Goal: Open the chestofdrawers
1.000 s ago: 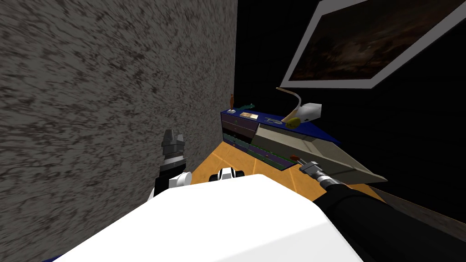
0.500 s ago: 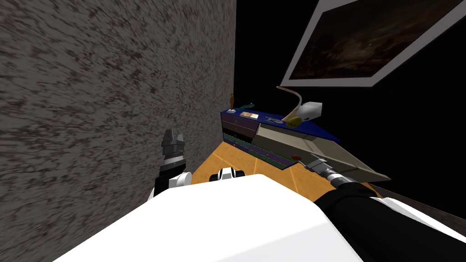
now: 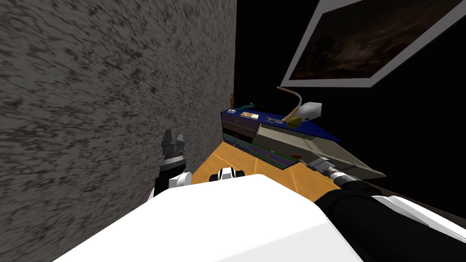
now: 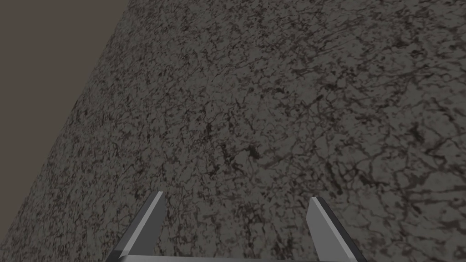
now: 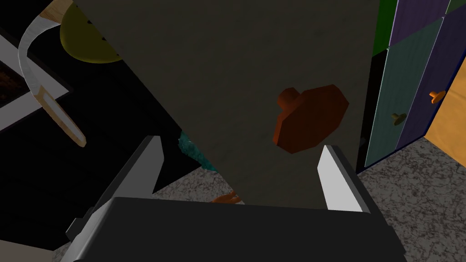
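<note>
Beside the grey speckled wall (image 3: 113, 91), at the far end of the orange floor (image 3: 236, 157), stands the chest of drawers (image 3: 273, 122) with a blue top. One big pale grey drawer (image 3: 318, 150) is pulled a long way out of it. The right claw (image 3: 314, 162) is at the front of this drawer, just beside its red-brown knob (image 3: 296, 156). From the right wrist view, the right claw (image 5: 241, 143) has its two fingers (image 5: 334, 175) spread wide and grips nothing. The knob (image 5: 309, 118) sits on the dark drawer front (image 5: 227, 82), in the gap between the fingers and a little past their tips. It is nearer one finger than the other and neither one touches it. Next to the drawer front are closed drawers in purple, teal and green, with a small orange knob (image 5: 436, 95) and a small olive knob (image 5: 399, 118). On the blue top lie a yellow round thing (image 3: 295, 121) and a bent white and wood-coloured strip (image 3: 293, 98). The left claw (image 3: 173, 136) is held up close to the speckled wall, well apart from the chest of drawers. Its fingers (image 4: 152, 214) are spread wide too, with nothing between them.
</note>
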You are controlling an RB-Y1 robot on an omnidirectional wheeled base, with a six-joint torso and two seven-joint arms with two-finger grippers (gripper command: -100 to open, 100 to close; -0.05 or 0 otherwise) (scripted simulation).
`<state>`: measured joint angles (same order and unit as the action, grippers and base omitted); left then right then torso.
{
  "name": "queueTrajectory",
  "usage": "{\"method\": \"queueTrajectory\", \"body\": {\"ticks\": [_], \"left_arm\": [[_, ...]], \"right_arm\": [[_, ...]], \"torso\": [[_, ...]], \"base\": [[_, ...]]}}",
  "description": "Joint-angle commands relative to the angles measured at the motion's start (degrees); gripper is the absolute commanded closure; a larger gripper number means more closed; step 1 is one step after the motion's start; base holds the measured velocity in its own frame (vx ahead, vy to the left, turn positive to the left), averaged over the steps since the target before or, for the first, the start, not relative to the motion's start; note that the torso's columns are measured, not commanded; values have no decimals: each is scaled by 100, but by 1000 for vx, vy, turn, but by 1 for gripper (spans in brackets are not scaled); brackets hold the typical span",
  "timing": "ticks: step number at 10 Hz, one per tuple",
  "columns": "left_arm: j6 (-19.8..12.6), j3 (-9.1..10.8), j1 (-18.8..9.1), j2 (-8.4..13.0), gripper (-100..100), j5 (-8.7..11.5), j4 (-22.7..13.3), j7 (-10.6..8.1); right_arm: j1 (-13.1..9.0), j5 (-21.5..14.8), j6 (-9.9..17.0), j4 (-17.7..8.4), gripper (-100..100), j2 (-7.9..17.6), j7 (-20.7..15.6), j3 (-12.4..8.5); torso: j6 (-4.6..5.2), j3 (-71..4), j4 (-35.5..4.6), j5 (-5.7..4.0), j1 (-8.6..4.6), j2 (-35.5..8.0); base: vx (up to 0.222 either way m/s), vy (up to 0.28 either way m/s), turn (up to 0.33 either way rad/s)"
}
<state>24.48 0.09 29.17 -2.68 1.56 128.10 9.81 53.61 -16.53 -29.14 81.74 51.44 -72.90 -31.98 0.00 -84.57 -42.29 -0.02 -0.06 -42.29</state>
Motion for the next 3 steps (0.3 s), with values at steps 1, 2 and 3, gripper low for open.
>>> {"method": "queueTrajectory", "body": {"ticks": [1,2,3], "left_arm": [[0,0,0,0,0,0,0,0],[0,0,0,0,0,0,0,0],[0,0,0,0,0,0,0,0]], "right_arm": [[0,0,0,0,0,0,0,0],[0,0,0,0,0,0,0,0],[0,0,0,0,0,0,0,0]], "torso": [[0,-1,1,2,4,2],[0,-1,1,3,6,2],[0,-1,0,3,7,1]], "base": [[0,0,0],[0,0,0],[0,0,0]]}}
